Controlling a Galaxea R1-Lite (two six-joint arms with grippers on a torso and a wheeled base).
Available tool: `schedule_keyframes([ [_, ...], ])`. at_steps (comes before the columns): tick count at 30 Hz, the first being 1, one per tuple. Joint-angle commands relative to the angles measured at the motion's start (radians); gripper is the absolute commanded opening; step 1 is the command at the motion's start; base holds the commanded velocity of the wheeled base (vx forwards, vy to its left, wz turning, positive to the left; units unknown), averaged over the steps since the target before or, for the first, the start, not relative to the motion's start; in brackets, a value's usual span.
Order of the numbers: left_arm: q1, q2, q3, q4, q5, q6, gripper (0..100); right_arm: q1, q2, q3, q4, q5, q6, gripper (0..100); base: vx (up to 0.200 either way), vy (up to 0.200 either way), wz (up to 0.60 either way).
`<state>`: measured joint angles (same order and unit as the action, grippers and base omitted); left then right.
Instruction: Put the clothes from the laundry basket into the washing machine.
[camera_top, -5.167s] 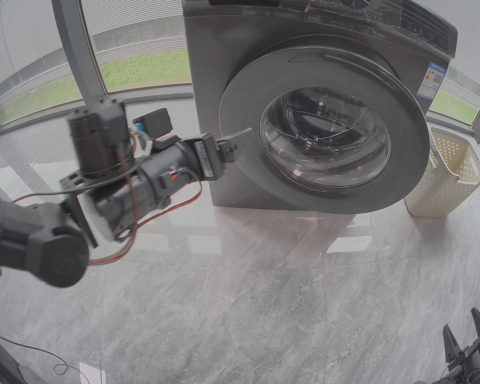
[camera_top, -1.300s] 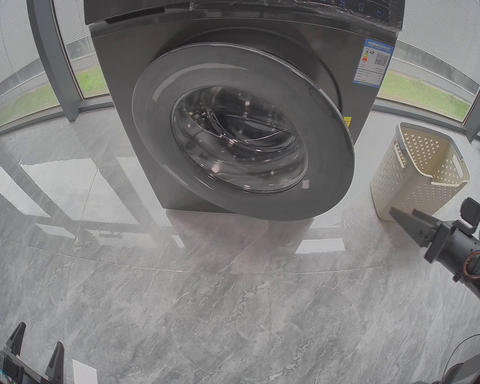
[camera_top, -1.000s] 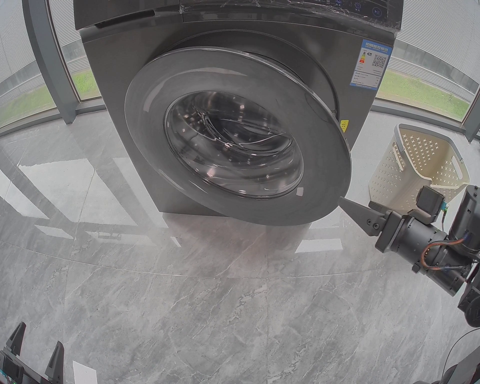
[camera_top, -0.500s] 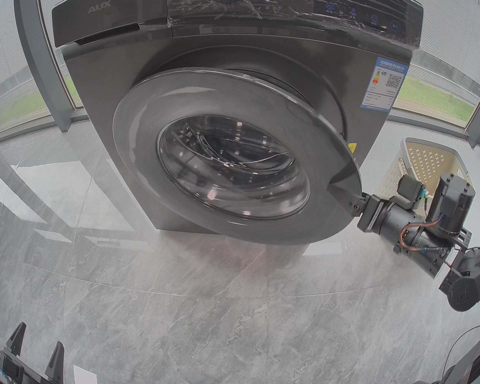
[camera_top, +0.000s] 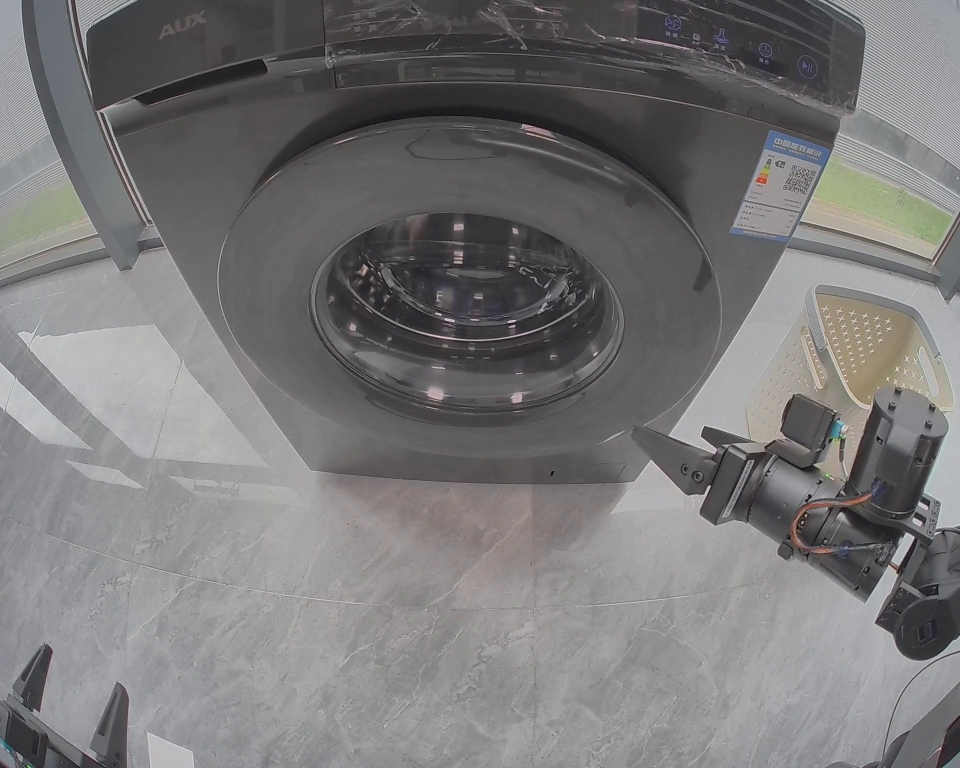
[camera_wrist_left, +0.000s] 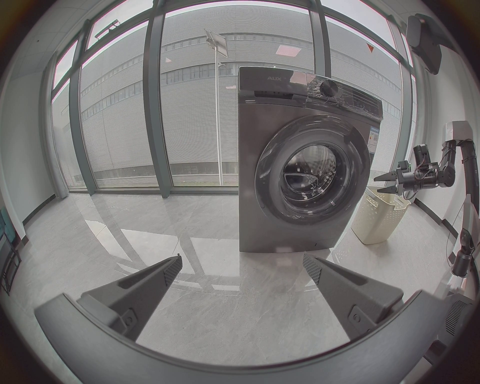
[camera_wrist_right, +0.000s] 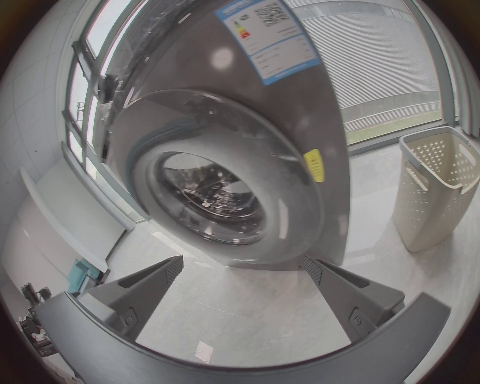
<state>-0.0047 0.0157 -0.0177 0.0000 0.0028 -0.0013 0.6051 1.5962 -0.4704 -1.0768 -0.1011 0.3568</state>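
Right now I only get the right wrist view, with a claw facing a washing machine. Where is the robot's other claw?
Observer: The left claw is held up well above the floor on the robot's left, well back from the washing machine, open and empty.
Operator: Does the machine have a dial?
Observer: Yes, the left wrist view shows a round dial high on its front.

— What is the head view's edge cutting off?
— It is cutting off the top of the washing machine (camera_top: 180, 200), and the left gripper (camera_top: 78, 672) below its fingers (camera_top: 110, 715).
— And the laundry basket (camera_top: 880, 335)?
— The right arm (camera_top: 800, 495) is covering its lower front, and its own wall is hiding the bottom, so I am not telling what is lying inside
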Motion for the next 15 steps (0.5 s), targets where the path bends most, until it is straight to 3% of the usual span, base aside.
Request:
schedule_keyframes([
  [1,0.0,-0.016,0.018,0.0,0.0,0.0,100,0.025,-0.012,-0.017,-0.029,0.0,0.001,100,0.2,0.0,0.0],
  [13,0.0,-0.016,0.018,-0.002,0.0,0.0,100,0.016,-0.007,-0.066,-0.077,-0.005,0.001,100,0.2,0.0,0.0],
  [15,0.0,-0.016,0.018,0.0,0.0,0.0,100,0.016,-0.004,-0.073,-0.078,-0.006,0.001,100,0.0,0.0,0.0],
])
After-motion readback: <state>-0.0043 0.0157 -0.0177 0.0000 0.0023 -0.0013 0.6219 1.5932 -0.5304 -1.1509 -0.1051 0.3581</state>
